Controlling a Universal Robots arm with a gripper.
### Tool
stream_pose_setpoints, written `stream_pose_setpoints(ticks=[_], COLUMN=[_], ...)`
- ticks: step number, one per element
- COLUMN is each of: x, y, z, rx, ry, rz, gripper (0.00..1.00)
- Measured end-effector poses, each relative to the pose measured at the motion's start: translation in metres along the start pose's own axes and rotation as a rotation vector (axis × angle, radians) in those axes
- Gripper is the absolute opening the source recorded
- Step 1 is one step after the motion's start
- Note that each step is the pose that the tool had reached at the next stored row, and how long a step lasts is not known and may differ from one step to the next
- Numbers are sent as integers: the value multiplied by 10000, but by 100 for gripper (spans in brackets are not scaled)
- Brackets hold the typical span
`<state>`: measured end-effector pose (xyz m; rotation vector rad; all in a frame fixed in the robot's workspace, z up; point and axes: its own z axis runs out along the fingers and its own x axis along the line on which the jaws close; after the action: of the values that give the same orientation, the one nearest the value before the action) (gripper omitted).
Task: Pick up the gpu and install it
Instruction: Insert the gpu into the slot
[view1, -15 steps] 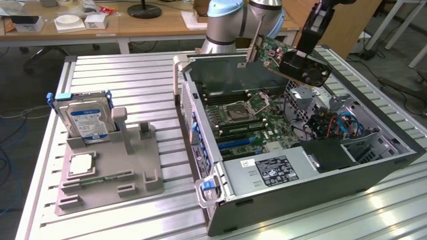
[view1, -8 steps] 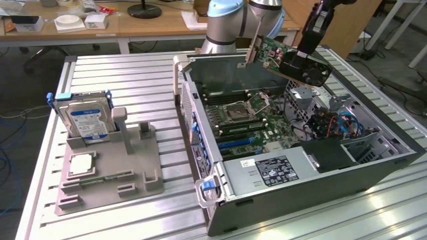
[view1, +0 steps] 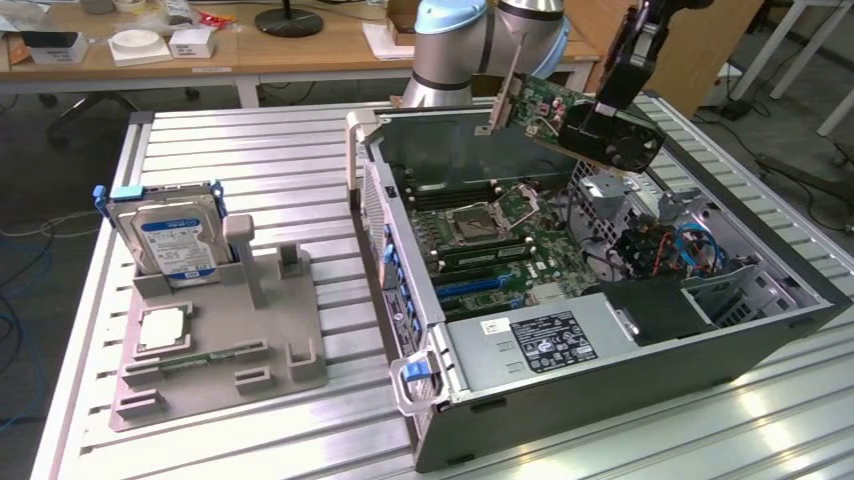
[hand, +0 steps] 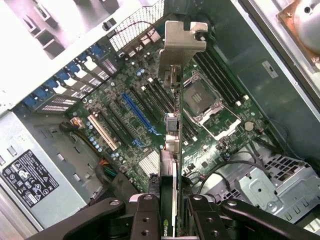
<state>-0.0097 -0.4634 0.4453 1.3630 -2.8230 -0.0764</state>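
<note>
Wrist view, nearest item: the gripper (hand: 170, 212) is clamped on the gpu (hand: 172, 132), with its black fingers (hand: 145, 217) pressed one against each face of the card. The gpu is seen edge-on and runs away from the gripper, its silver end bracket (hand: 182, 42) at the far end. The card hangs clear of the motherboard (hand: 115, 125) beyond it and is seated in no slot. Past the card's edge lie a long blue slot (hand: 136, 112) on one side and the processor socket (hand: 200, 97) on the other.

Exterior view, near to far: an open computer case (view1: 601, 400) lies on the slatted metal desk (view1: 267, 150), with the power supply (view1: 547, 340) at its near end and the motherboard further in. Above the far part of the case the gpu is held in the air, tilted. Its bracket points toward the exterior view's left, and its black fan cooler sits at the end toward the exterior view's right. The gripper grasps the card at that cooler end, coming down from above. On the exterior view's left, well apart from the case, a grey fixture (view1: 267, 340) carries an upright hard drive (view1: 174, 240). The arm base (view1: 447, 50) stands beyond the case.
</note>
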Motion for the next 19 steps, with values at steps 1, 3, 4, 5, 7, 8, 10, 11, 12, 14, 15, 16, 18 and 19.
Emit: stream_pose_setpoints(ticks=[1, 3, 4, 5, 7, 8, 10, 11, 12, 14, 15, 16, 18, 19], x=[0, 2, 2, 3, 4, 4, 6, 6, 6, 7, 7, 8, 9, 9], y=[0, -1, -2, -2, -3, -3, -4, -5, -5, -6, -6, -6, -7, -7], z=[-1, -1, 0, 0, 0, -1, 0, -1, 0, -1, -1, -1, -1, -1], rx=[0, -2, -4, -4, -7, -8, -10, -11, -12, -14, -14, -15, -18, -19], ry=[4, 10, 12, 14, 20, 24, 29, 33, 35, 41, 45, 47, 53, 56], rz=[-62, -184, -249, -309, -432, -495, -625, -691, -752, -878, -940, -1007, -1131, -1197], gripper=[26, 26, 26, 26, 26, 26, 26, 26, 26, 26, 26, 26, 26, 26])
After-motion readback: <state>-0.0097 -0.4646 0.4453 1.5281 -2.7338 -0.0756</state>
